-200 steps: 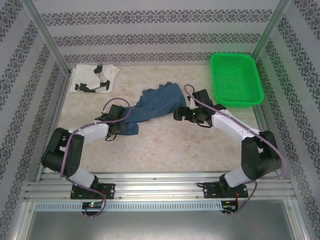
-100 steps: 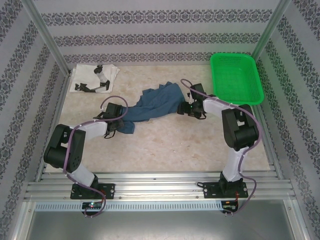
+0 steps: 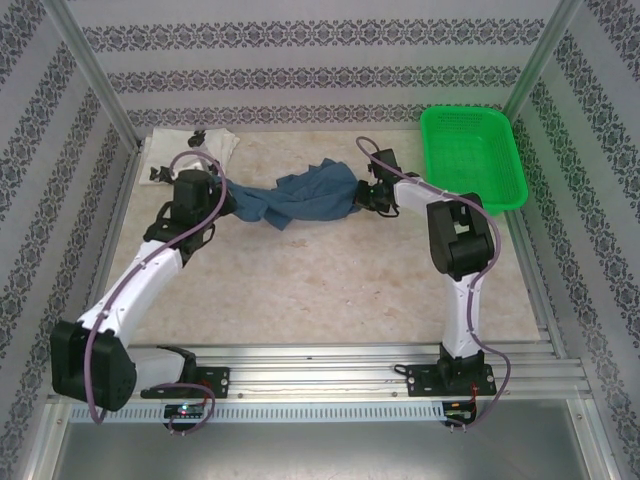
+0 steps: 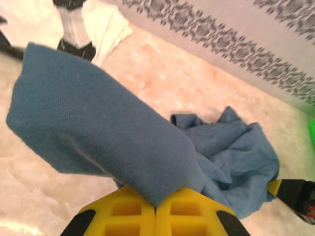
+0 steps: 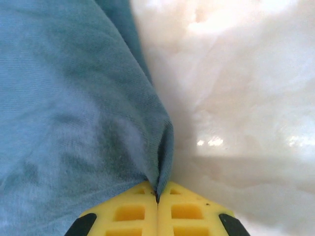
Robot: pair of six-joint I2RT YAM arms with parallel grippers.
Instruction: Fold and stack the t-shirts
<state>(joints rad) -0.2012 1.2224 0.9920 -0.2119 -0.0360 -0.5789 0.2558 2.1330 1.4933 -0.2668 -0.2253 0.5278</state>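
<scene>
T-shirts: a white t-shirt (image 3: 226, 143) with black print lies folded at the far left corner of the table (image 3: 330, 290). A blue t-shirt (image 3: 305, 197) is bunched near the back of the table, between the two arms.
White t-shirt: it is apart from both grippers, with the left arm passing just in front of it. The left wrist view shows it (image 4: 106, 24) beyond the blue cloth.
Left gripper (image 3: 226, 204): its yellow fingers are pressed together on the left end of the blue t-shirt (image 4: 98, 128), and a flap of cloth drapes over them (image 4: 155, 206).
Blue t-shirt, middle: it is crumpled and creased rather than flat, strung loosely from one grip to the other.
Right gripper (image 3: 362, 197): it is clamped on the right edge of the cloth (image 5: 64, 98), with a fold pinched between the closed fingers (image 5: 157, 199).
Green basket (image 3: 425, 150): it sits at the far right, apart from the shirt.
Step in hand: probably spreading. Both ends are gripped but the shirt is not yet flat or folded.
Next move: it likely calls for drawing the two grips apart evenly, then lowering the cloth flat on open table. Neither pinch should slip, and the cloth should stay clear of the white t-shirt.
</scene>
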